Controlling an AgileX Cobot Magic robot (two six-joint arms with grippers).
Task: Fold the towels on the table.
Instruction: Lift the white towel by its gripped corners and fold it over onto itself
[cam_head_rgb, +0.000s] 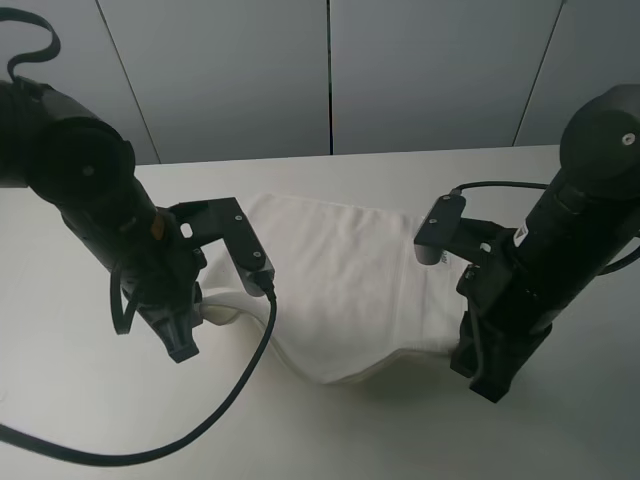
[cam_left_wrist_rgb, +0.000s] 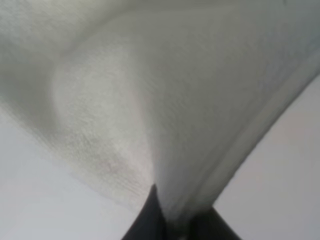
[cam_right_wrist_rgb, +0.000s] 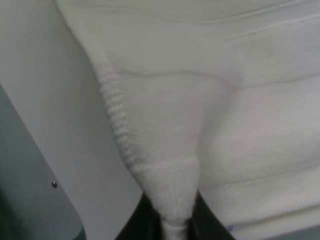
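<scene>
A white terry towel (cam_head_rgb: 335, 280) lies rumpled across the middle of the white table (cam_head_rgb: 90, 400), its near edge lifted and sagging between the two arms. My left gripper (cam_head_rgb: 184, 348) is shut on the towel's near left corner. In the left wrist view the cloth (cam_left_wrist_rgb: 150, 100) fans out from the dark fingertips (cam_left_wrist_rgb: 145, 222). On the other side, my right gripper (cam_head_rgb: 487, 384) is shut on the near right corner. The right wrist view shows the hemmed corner (cam_right_wrist_rgb: 172, 200) pinched between the fingers (cam_right_wrist_rgb: 137, 222), with woven stripe bands (cam_right_wrist_rgb: 260, 30) beyond.
A black cable (cam_head_rgb: 215, 415) loops from the left arm over the front of the table. A grey panelled wall (cam_head_rgb: 330, 70) runs behind the table's far edge. Bare tabletop surrounds the towel on all sides.
</scene>
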